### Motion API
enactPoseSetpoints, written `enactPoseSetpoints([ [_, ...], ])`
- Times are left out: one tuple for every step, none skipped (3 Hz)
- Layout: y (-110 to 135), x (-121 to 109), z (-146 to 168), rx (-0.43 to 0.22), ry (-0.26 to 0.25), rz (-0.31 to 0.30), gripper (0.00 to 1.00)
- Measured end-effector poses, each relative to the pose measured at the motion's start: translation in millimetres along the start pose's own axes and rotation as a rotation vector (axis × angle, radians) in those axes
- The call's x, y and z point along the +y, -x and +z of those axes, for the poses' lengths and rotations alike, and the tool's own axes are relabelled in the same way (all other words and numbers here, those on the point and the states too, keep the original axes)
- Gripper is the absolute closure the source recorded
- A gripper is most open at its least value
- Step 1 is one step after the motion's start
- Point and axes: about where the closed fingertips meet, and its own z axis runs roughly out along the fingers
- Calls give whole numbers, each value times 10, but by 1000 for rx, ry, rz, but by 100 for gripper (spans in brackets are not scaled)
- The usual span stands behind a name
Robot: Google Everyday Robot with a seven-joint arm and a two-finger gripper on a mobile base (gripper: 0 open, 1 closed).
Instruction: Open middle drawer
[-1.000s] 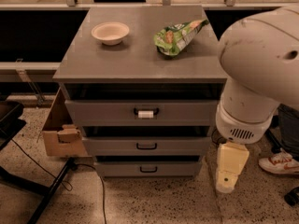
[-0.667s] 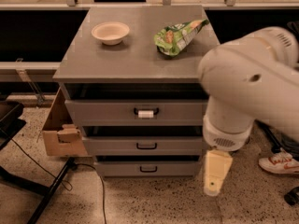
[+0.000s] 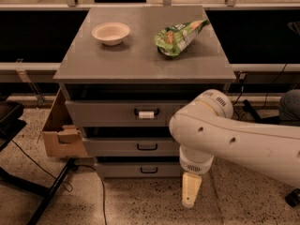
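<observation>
risk of wrong handle: the middle drawer (image 3: 117,147) sits close between the top drawer (image 3: 108,112) with its white tag and the bottom drawer (image 3: 122,169); a slightly low reach would probably catch the bottom one.
target: middle drawer looks shut, its black loop handle (image 3: 147,146) at centre, untouched.
gripper: the gripper (image 3: 190,191) hangs pointing down near the floor, in front of the cabinet's right part, below the bottom drawer and apart from every handle; open or closed, cannot tell.
risk of bumping: the bulky arm (image 3: 225,135) covers the drawers' right ends and could knock the cabinet while turning in.
risk of slip: the loop is small, so a shallow hold may pull off.
surface: the grey cabinet top (image 3: 140,60) holds a bowl (image 3: 111,33) and a green bag (image 3: 180,32), well apart; a hard tug could jolt them.
room: speckled floor (image 3: 131,200); a cardboard box (image 3: 58,128) against the cabinet's left side; a cable (image 3: 28,156) trailing left.
</observation>
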Motion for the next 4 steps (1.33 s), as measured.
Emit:
enactPoseSetpoints([
  [150, -175, 487, -69, -25, 1, 0],
  [369, -447, 954, -180, -30, -7, 0],
  [369, -447, 955, -180, -30, -7, 0],
  [614, -544, 1131, -190, -56, -63, 0],
])
